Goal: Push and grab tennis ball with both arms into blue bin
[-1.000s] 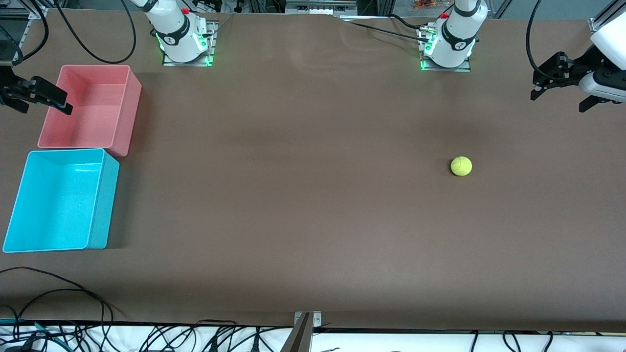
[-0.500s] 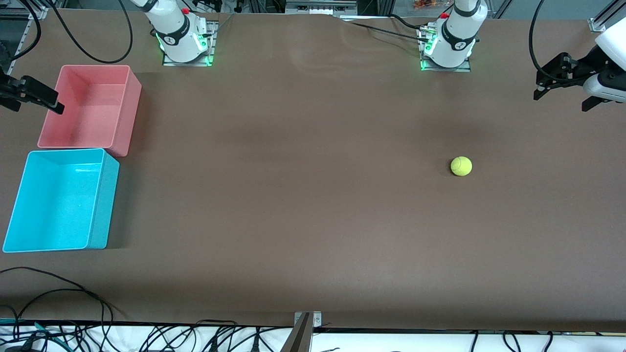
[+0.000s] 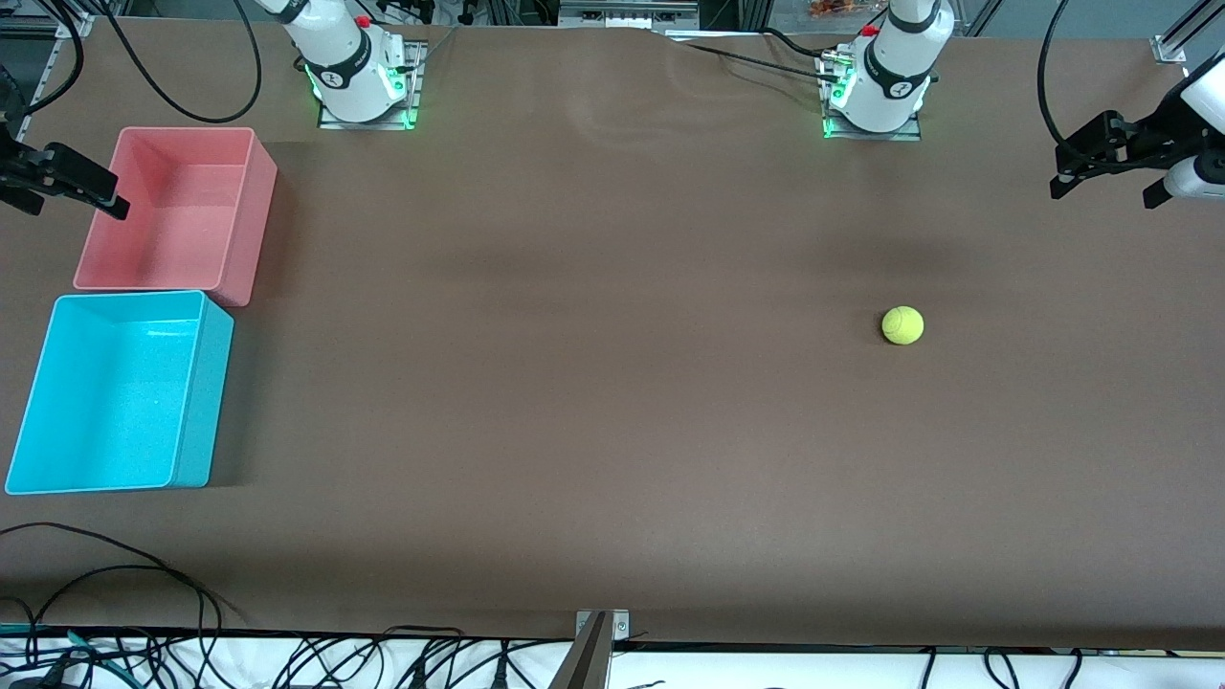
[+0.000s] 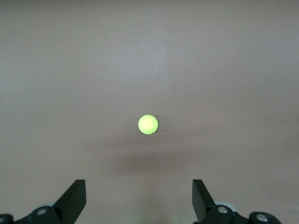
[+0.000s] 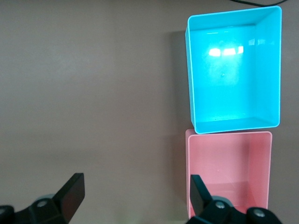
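Observation:
The tennis ball (image 3: 902,325) lies on the brown table toward the left arm's end; it also shows in the left wrist view (image 4: 148,124). The blue bin (image 3: 115,402) stands empty at the right arm's end, nearer the front camera than the pink bin; it also shows in the right wrist view (image 5: 233,74). My left gripper (image 3: 1102,194) is open and empty, high over the table's left-arm end, well away from the ball; its own view (image 4: 138,196) shows the wide gap. My right gripper (image 3: 72,209) is open and empty in its own view (image 5: 135,192), over the pink bin's outer edge.
A pink bin (image 3: 177,211) of similar size stands empty and touches the blue bin; it also shows in the right wrist view (image 5: 229,172). Black cables (image 3: 115,574) lie along the table's front edge. The arm bases (image 3: 359,77) stand at the back edge.
My left gripper has turned a little, almost in place. My right gripper has pulled back a little off the pink bin. The ball has not moved.

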Controlling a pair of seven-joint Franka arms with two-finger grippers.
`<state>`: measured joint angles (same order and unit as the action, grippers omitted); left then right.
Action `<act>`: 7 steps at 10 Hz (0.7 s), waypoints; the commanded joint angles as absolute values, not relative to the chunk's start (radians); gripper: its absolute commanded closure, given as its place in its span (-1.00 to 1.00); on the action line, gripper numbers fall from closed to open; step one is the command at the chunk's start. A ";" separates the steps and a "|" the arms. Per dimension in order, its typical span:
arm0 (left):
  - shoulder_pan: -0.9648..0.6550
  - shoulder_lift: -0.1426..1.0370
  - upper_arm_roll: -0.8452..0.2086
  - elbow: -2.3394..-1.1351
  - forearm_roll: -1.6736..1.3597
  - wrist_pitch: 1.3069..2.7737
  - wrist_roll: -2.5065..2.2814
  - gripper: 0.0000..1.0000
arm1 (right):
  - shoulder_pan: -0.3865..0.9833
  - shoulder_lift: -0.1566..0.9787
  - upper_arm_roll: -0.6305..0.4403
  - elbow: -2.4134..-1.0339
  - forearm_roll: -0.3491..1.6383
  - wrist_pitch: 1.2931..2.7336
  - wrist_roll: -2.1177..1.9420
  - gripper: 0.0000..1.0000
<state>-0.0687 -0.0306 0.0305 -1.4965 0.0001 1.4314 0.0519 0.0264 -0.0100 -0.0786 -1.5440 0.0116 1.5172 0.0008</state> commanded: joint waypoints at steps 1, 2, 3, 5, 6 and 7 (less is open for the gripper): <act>-0.066 -0.014 0.028 -1.462 0.003 1.405 0.031 -1.00 | 0.023 -0.005 -0.078 -1.529 0.038 1.500 0.017 -1.00; -0.066 -0.014 0.026 -1.462 0.005 1.405 0.031 -1.00 | 0.025 -0.006 -0.077 -1.529 0.034 1.500 0.012 -1.00; -0.066 -0.014 0.026 -1.462 0.008 1.405 0.031 -1.00 | 0.025 -0.008 -0.072 -1.529 0.025 1.502 0.014 -1.00; -0.069 -0.014 0.023 -1.462 0.012 1.405 0.029 -1.00 | 0.025 -0.009 -0.071 -1.529 0.025 1.497 0.012 -1.00; -0.071 -0.014 0.023 -1.462 0.012 1.405 0.029 -1.00 | 0.026 -0.011 -0.072 -1.529 0.025 1.497 0.012 -1.00; -0.066 -0.014 0.023 -1.463 0.012 1.407 0.031 -1.00 | 0.026 -0.011 -0.071 -1.529 0.025 1.496 0.012 -1.00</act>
<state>-0.0687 -0.0303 0.0265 -1.4965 0.0001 1.4297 0.0432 0.0267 -0.0081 -0.0748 -1.5440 0.0193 1.5160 0.0031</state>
